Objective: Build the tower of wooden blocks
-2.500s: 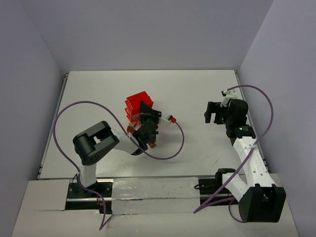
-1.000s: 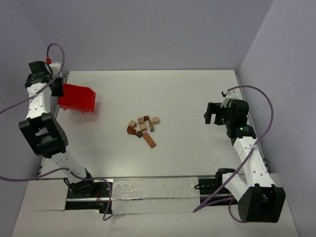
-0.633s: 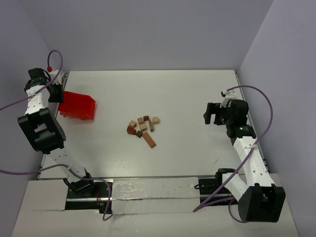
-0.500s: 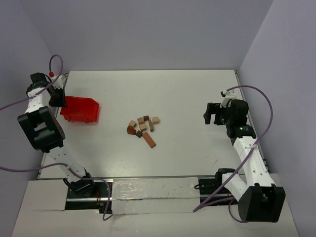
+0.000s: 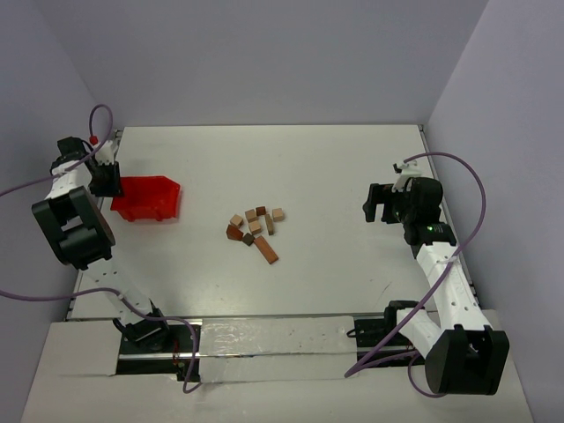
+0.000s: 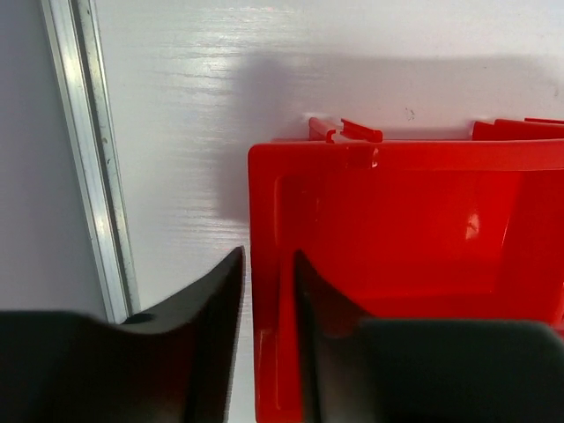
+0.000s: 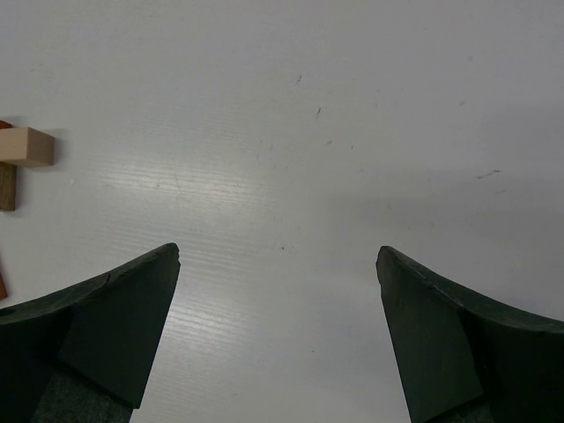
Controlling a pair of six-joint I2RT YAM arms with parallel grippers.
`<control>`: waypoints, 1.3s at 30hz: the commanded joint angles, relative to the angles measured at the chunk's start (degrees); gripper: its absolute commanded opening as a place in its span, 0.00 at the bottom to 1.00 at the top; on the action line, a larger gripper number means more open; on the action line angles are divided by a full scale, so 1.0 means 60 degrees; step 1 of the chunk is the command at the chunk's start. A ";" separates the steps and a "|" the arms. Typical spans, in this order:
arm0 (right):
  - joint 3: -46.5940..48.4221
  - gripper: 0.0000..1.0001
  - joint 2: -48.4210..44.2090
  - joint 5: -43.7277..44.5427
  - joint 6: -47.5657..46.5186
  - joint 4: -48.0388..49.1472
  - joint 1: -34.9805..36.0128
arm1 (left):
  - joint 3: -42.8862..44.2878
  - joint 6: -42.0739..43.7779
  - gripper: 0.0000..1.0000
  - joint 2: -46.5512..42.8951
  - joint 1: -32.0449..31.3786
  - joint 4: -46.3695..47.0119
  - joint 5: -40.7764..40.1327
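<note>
Red bin (image 5: 145, 197); tan-to-brown, seemingly plain blocks (image 5: 256, 229)

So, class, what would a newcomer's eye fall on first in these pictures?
The red bin at the left edge of the table, with the left gripper straddling its wall. Then the scatter of small wood blocks mid-table, lying loose. The right gripper hangs wide open over bare table on the right.
</note>
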 commanded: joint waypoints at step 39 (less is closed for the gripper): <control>0.0440 1.00 -0.0108 -0.0502 -0.0339 -0.0186 -0.0199 | -0.1498 0.8500 0.66 -0.2009 -1.2207 -0.3119 0.1789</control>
